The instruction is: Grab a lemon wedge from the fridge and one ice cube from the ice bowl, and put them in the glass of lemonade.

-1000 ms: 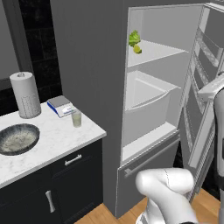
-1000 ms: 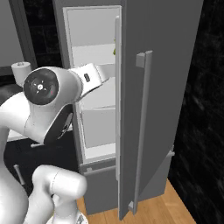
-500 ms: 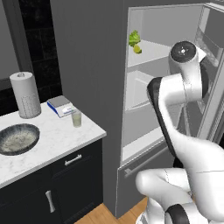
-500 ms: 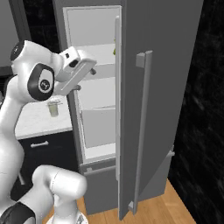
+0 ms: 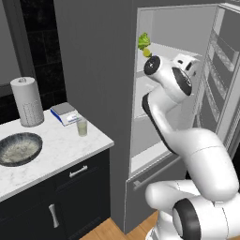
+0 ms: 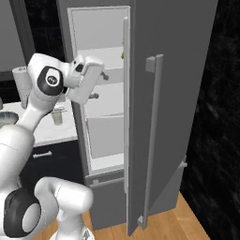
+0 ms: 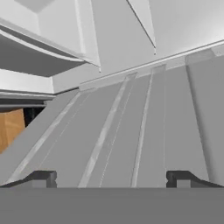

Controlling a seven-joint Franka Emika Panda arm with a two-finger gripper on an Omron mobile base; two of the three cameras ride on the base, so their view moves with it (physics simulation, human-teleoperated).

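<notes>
Inside the open fridge point(image 6: 154, 117) the hand point(image 6: 97, 85) hangs spread wide and empty by the shelves, likely readied to push the door further open, with the lemon wedge point(image 5: 147, 52) on the top shelf beside the leafy green point(image 5: 143, 41); the glass of lemonade point(image 5: 82, 127) and ice bowl point(image 5: 18, 149) wait on the counter point(image 5: 56, 150)

My arm covers much of the fridge point(image 5: 183, 28) shelves in the left base view — the lemon wedge point(image 5: 147, 52) sits half-tucked under the leafy vegetable point(image 5: 143, 41), and the ice bowl point(image 5: 18, 149) is cut at the left edge.
</notes>
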